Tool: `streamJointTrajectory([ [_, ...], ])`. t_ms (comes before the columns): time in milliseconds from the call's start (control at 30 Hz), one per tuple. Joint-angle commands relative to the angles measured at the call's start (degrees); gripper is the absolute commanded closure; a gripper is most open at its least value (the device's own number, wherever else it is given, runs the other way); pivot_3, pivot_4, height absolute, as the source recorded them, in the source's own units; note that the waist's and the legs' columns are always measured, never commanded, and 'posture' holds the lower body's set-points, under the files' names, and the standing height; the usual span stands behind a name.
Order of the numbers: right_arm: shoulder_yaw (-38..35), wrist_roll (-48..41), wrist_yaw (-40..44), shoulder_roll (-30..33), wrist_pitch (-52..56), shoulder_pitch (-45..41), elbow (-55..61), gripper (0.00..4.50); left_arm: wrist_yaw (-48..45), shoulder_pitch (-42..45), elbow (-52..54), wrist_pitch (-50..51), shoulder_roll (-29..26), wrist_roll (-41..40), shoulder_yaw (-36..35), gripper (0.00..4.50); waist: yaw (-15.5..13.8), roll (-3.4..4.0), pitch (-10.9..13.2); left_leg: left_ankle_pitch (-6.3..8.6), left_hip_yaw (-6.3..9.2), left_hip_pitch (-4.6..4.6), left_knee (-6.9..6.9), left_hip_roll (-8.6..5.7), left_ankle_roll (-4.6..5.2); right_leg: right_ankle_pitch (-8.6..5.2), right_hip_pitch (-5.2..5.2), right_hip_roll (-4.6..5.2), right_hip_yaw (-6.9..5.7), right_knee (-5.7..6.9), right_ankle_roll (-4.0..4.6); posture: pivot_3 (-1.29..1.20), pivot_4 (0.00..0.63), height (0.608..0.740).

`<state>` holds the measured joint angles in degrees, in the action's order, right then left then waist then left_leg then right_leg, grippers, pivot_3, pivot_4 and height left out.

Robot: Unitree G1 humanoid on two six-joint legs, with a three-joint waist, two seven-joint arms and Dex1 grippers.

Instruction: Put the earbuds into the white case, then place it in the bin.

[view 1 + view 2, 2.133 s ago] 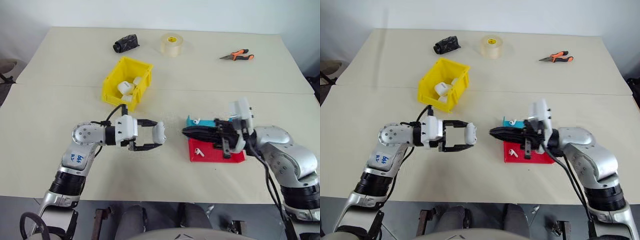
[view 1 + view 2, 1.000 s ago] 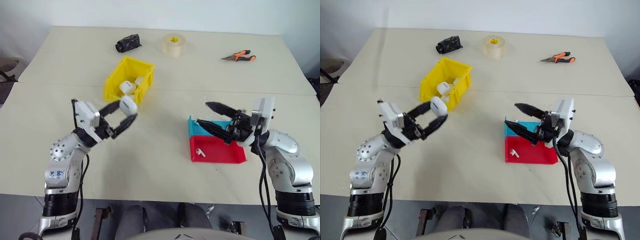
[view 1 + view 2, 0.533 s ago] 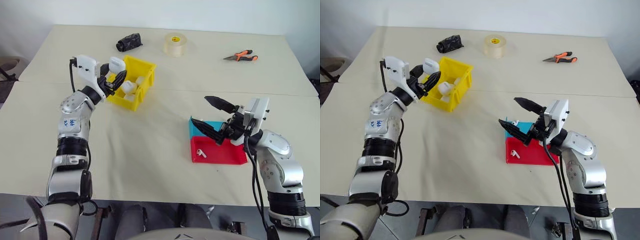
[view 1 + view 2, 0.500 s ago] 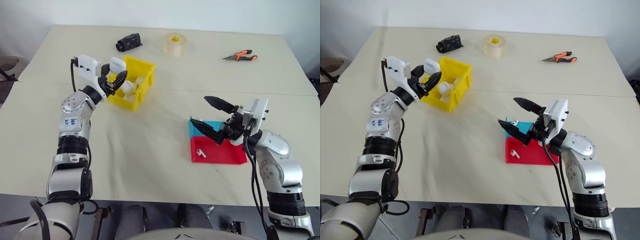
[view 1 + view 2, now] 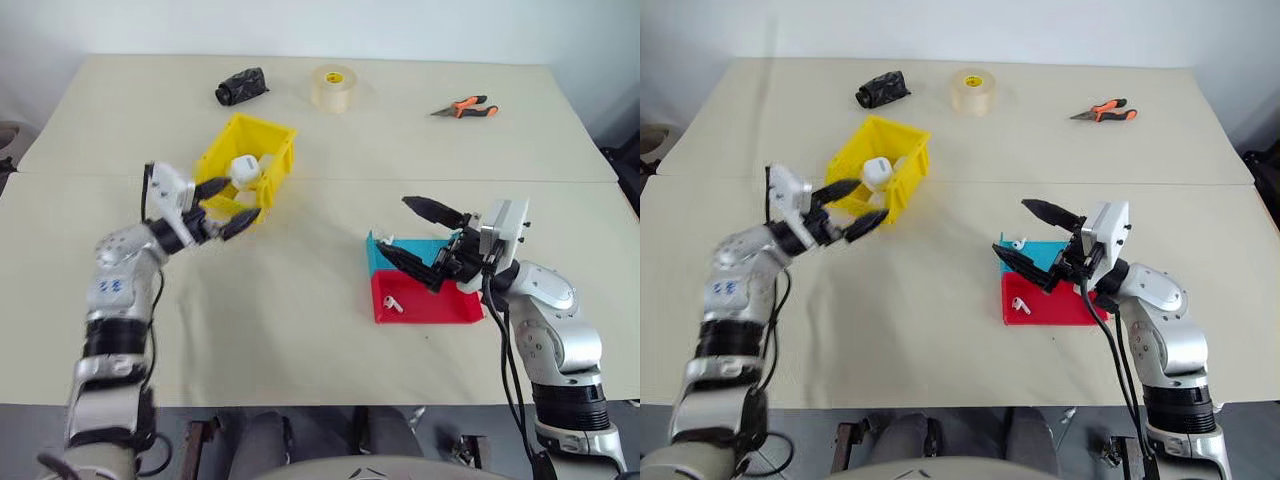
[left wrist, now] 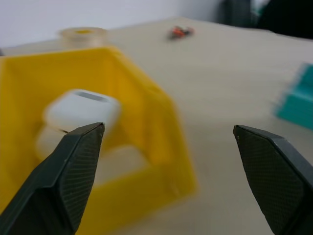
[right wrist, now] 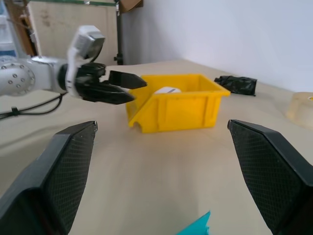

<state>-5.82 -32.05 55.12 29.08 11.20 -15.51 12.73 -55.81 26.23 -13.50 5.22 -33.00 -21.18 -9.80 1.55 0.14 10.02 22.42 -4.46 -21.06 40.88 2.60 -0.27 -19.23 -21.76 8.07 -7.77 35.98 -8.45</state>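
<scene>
Beige tabletop spreads under both arms. At the left, the left gripper [image 5: 222, 207] stands spread wide and empty just before the low front of the yellow bin [image 5: 216, 152], where the white case [image 5: 243, 168] lies on other white cases. Beyond are a black bundle [image 5: 239, 86], a tape roll [image 5: 333, 87] and orange pliers [image 5: 461, 106]. Rightward, one earbud [image 5: 394, 304] lies in the red tray [image 5: 440, 308], another [image 5: 386, 240] on the teal tray [image 5: 396, 256], under the right gripper [image 5: 421, 237], also spread open and empty.
</scene>
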Motion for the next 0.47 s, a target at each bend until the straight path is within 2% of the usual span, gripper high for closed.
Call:
streamJointTrajectory([
  [33, -0.69, -0.61, 5.23, 3.4, -0.52, -0.53, -2.04, 0.0, -5.94, -9.02, 11.79, -3.76, -3.24, -3.73, -2.76, 0.01, -0.09, 0.0, 0.0, 0.0, 0.02, 0.0, 0.01, 0.0, 0.0, 0.0, 0.01, 0.0, 0.01, -0.01, 0.0, 0.0, 0.15, 0.74],
  [200, -0.62, 0.91, 10.69, 6.7, -3.61, -0.76, -5.93, 0.0, -4.11, -19.13, 19.02, -7.67, -5.7, -1.6, -5.91, 0.01, -0.9, 0.0, 0.0, 0.0, 0.02, 0.0, 0.11, 0.06, 0.0, 0.0, 0.08, 0.01, 0.04, -0.03, 0.0, 0.0, 0.15, 0.74],
  [333, -0.36, 2.34, 14.84, 8.21, -7.14, -0.27, -8.69, 0.0, -0.04, -22.15, 19.45, -13.15, -4.53, 1.8, -6.65, 0.01, -1.77, 0.0, 0.0, 0.0, -0.03, 0.03, 0.13, 0.05, 0.0, 0.0, 0.1, 0.02, 0.11, -0.03, 0.0, 0.0, 0.15, 0.74],
  [467, -0.45, 3.62, 16.93, 8.71, -9.88, -0.28, -11.57, 0.0, 2.22, -20.92, 19.46, -13.33, -3.49, 1.78, -5.27, 0.01, -1.9, 0.0, 0.0, 0.0, -0.04, 0.02, 0.13, 0.01, 0.01, 0.0, 0.1, 0.05, 0.08, -0.03, 0.0, 0.0, 0.15, 0.74],
])
